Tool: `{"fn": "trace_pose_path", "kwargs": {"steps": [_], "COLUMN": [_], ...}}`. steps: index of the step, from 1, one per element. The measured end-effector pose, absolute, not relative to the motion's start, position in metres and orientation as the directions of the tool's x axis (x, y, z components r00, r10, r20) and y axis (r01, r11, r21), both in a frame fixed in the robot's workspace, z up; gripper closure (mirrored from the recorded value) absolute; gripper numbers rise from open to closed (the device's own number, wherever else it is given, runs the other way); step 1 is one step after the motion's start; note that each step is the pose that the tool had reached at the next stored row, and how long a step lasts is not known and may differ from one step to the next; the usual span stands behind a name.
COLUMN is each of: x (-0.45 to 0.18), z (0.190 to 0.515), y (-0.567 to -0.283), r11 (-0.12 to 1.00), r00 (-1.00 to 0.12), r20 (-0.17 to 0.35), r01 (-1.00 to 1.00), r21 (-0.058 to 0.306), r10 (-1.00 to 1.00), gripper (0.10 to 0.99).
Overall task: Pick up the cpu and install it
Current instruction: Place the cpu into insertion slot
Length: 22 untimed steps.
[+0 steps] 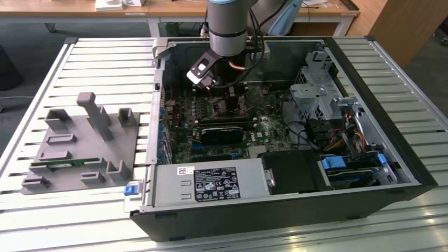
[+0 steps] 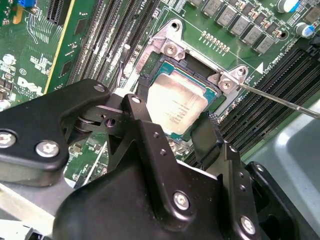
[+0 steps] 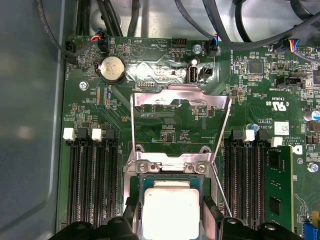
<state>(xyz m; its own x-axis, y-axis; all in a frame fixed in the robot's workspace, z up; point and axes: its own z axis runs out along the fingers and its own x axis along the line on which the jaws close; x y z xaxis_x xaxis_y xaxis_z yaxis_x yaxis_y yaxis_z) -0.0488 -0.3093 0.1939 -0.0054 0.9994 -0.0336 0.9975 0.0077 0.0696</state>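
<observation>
— Where is the cpu [image 2: 176, 102] found?
— It is seen at the socket [image 3: 167, 166] on the board [image 3: 165, 132], inside the open case [image 1: 280, 218] that is laid on the slatted table [image 1: 105, 58]. Whether it is fully seated cannot be told.

— Where is the gripper?
— The gripper [image 2: 175, 114] is set right over it. In the second wrist view the fingers [image 2: 145, 120] are seen open around two opposite edges of the cpu.

— And around the socket?
— The load plate [image 3: 180, 97] is seen tilted open, clear of the cpu. The thin lever [image 2: 280, 101] is angled out beside the socket. Memory slots [image 3: 92, 180] are lined up on both sides.

— What is noted outside the case?
— A grey holder [image 1: 77, 142] is set on the table at the exterior view's left, well apart from the arm [image 1: 230, 26]. A green stick [image 1: 63, 164] is lodged in it.
</observation>
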Motion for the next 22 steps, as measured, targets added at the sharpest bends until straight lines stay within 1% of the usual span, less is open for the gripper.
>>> {"fn": "trace_pose_path", "kwargs": {"steps": [3,5,7,8,9,10,11,12,15,16,17,18,22], "x": [-0.049,-0.049,-0.049,-0.049,-0.049,-0.049,-0.049,-0.049,-0.049,-0.049,-0.049,-0.049,-0.049], "z": [0.197,0.199,0.201,0.202,0.203,0.203,0.204,0.204,0.206,0.207,0.208,0.208,0.210], "y": [-0.309,-0.309,-0.309,-0.309,-0.309,-0.309,-0.309,-0.309,-0.309,-0.309,-0.309,-0.309,-0.309], "r11": [0.008,0.008,0.008,0.008,0.008,0.008,0.008,0.008,0.008,0.008,0.008,0.008,0.008], "r00": [-0.005,-0.005,-0.005,-0.005,-0.005,-0.005,-0.005,-0.005,-0.005,-0.005,-0.005,-0.005,-0.005], "r20": [-0.035,-0.035,-0.037,-0.037,-0.038,-0.039,-0.039,-0.039,-0.040,-0.040,-0.040,-0.040,-0.041], "r01": [0.998,0.998,0.998,0.998,0.998,0.998,0.998,0.998,0.998,0.998,0.998,0.998,0.998], "r21": [0.070,0.070,0.070,0.070,0.069,0.069,0.069,0.070,0.070,0.070,0.070,0.070,0.069], "r10": [0.999,0.999,0.999,0.999,0.999,0.999,0.999,0.999,0.999,0.999,0.999,0.999,0.999], "gripper": [0.475,0.490,0.612,0.612,0.671,0.671,0.729,0.729,0.902,0.902,0.961,0.980,0.980]}}
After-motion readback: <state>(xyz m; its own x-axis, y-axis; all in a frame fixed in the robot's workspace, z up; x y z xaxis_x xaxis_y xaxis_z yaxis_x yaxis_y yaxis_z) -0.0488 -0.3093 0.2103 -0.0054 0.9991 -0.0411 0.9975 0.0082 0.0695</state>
